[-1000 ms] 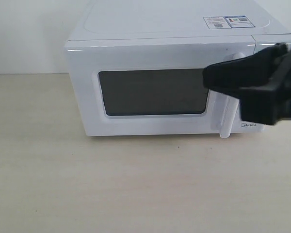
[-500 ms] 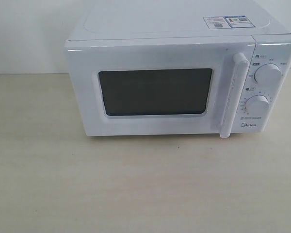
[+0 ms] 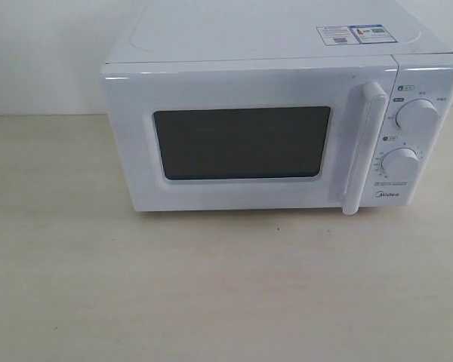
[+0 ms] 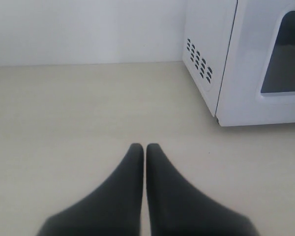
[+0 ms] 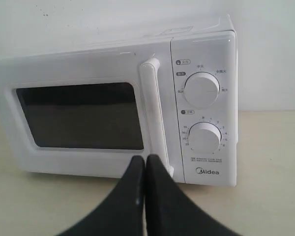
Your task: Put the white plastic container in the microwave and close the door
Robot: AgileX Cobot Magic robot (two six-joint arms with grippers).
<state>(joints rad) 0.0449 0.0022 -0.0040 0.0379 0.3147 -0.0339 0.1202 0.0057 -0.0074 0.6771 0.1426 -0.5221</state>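
Exterior view gives us the pale wooden table (image 3: 211,286) across the lower frame, with the microwave (image 3: 249,38) filling the upper middle and right, squarely facing forward so its front is reachable. Its door (image 3: 241,143) sits flush and closed. The mesh window is dark, so we cannot tell what lies in the cavity. We see the white plastic container in none of the views; we judge it is most likely behind that door, which would leave the task finished or nearly so. The long vertical handle (image 3: 362,147) stands at the door's right edge, beside the control panel.

Neither arm appears in the exterior view. The left gripper (image 4: 145,147) hangs over bare table off the microwave's vented side, fingers pressed together on nothing. The right gripper (image 5: 145,160) faces the handle, likewise pinched closed and empty, apart from the door.

Two round dials (image 3: 417,115) stack at the right, and a label sticker (image 3: 352,34) lies on top.
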